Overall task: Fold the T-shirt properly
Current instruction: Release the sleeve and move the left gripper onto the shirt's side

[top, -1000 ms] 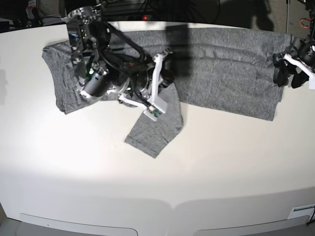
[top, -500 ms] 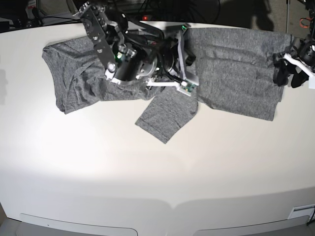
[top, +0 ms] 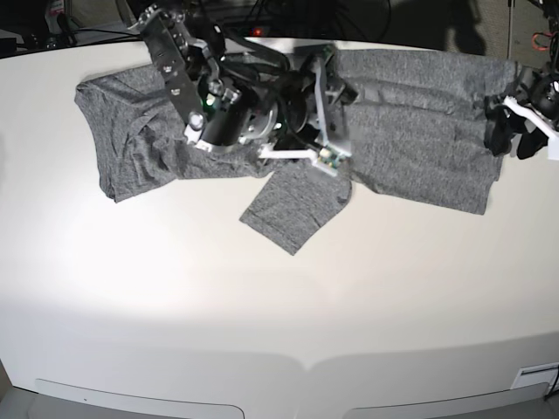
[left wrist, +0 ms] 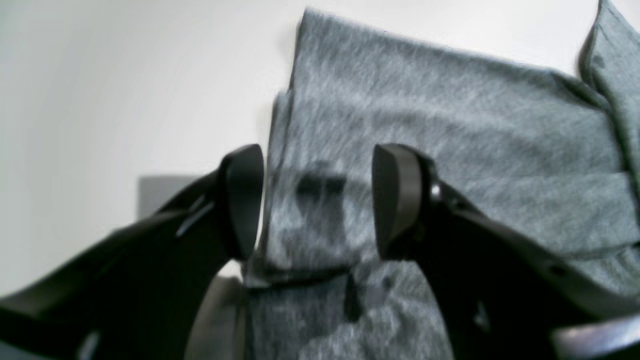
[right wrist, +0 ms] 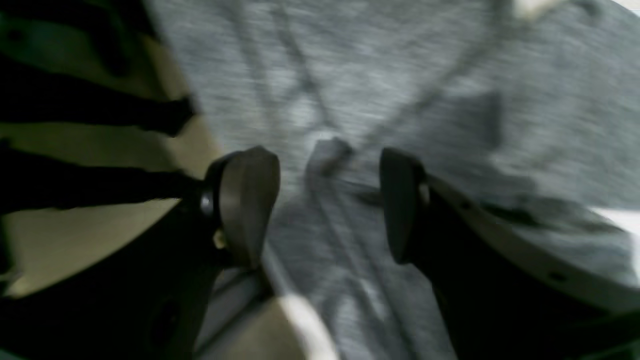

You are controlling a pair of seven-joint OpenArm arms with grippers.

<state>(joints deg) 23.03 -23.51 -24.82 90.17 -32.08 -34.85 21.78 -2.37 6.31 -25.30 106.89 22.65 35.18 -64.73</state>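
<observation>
The heather-grey T-shirt (top: 410, 122) lies spread along the back of the white table (top: 262, 305), with one sleeve (top: 297, 205) hanging forward near the middle. My right gripper (top: 307, 118) hovers over the shirt's middle. In the right wrist view it (right wrist: 325, 205) is open, with blurred grey cloth (right wrist: 425, 75) below and nothing between the jaws. My left gripper (top: 513, 138) sits at the shirt's right edge. In the left wrist view it (left wrist: 320, 200) is open, straddling the cloth's edge (left wrist: 425, 150) without gripping it.
The right arm's black body and cables (top: 218, 105) cover part of the shirt's left half. Dark equipment and cables lie behind the table's back edge (top: 262, 26). The table's curved front edge (top: 306, 362) is near the bottom.
My right arm moved a short way right near the shirt's middle, and the forward-hanging sleeve shifted right with it. My right arm is moving now. The left arm stayed still.
</observation>
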